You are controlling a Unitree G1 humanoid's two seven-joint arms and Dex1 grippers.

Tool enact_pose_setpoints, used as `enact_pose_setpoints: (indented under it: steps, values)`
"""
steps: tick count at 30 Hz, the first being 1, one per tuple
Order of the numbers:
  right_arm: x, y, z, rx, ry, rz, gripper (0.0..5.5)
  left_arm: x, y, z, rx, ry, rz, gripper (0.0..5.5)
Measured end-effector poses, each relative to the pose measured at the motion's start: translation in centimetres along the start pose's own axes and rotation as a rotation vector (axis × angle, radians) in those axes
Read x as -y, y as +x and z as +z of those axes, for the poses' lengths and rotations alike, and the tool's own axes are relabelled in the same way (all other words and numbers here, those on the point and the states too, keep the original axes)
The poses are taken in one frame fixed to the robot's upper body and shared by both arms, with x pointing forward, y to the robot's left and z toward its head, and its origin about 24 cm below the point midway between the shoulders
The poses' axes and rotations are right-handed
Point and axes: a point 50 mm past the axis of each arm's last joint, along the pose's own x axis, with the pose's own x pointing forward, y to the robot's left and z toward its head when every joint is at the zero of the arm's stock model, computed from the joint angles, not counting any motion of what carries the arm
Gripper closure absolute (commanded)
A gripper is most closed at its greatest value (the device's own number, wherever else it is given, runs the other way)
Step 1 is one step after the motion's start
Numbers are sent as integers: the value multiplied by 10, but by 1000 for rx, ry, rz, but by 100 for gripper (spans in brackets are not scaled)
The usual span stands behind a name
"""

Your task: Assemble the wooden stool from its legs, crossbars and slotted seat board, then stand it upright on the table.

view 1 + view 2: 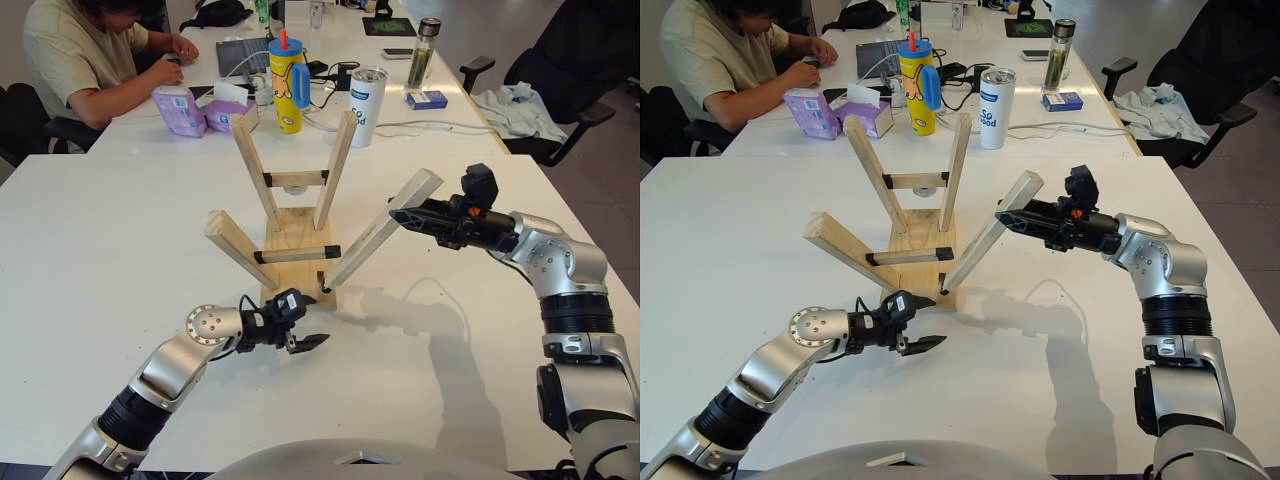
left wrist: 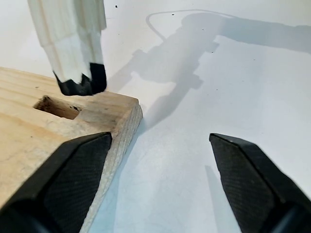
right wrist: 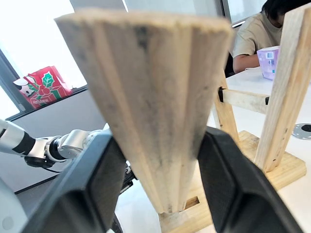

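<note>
Currently the right gripper (image 1: 398, 213) is clamped on the upper part of a loose pale wooden leg (image 1: 372, 238), its two black fingers (image 3: 92, 194) pressed against opposite faces. That leg leans steeply. Its black-tipped lower end (image 2: 80, 80) is down at the near right corner of the flat wooden seat board (image 1: 293, 232). The board lies on the white table (image 1: 100, 250), with three other legs standing up from it, the far two joined by a black-ended crossbar (image 1: 296, 180). The left gripper (image 1: 312, 320) sits low at that same corner with its jaws wide apart, one finger (image 2: 73, 174) over the board's edge and the other over bare table. An open rectangular slot (image 2: 56, 107) shows just beside the tip. Whether the tip touches the board is hard to tell. The left wrist view cuts off the leg's upper part.
</note>
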Motion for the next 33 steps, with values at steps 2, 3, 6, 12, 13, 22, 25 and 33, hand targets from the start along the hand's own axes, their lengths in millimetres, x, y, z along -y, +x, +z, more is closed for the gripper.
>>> enact_pose_setpoints:
  steps: [2, 3, 6, 12, 13, 22, 25, 33]
  values:
    - [4, 4, 0, 22, 6, 11, 339, -1, 0, 0, 0, 4, -9, 176]
    - [5, 5, 0, 24, 1, 15, 339, -1, 0, 0, 1, 7, -16, 176]
    - [8, 4, -3, -5, -23, 5, 339, -2, 0, 0, -2, 8, -34, 176]
    - [10, 8, -4, -86, -122, 23, 342, -5, -3, 0, -16, 20, -61, 176]
    - [9, 9, -2, -102, -143, 31, 342, -5, -3, 0, -16, 20, -62, 176]
    - [-13, 38, 14, -240, -349, 144, 342, -3, -2, -2, -14, 21, -53, 176]
    - [-18, 45, 18, -285, -394, 165, 343, -2, -2, -3, -10, 20, -48, 176]
    - [-17, 46, 20, -317, -433, 164, 343, -1, 0, -4, -6, 28, -35, 176]
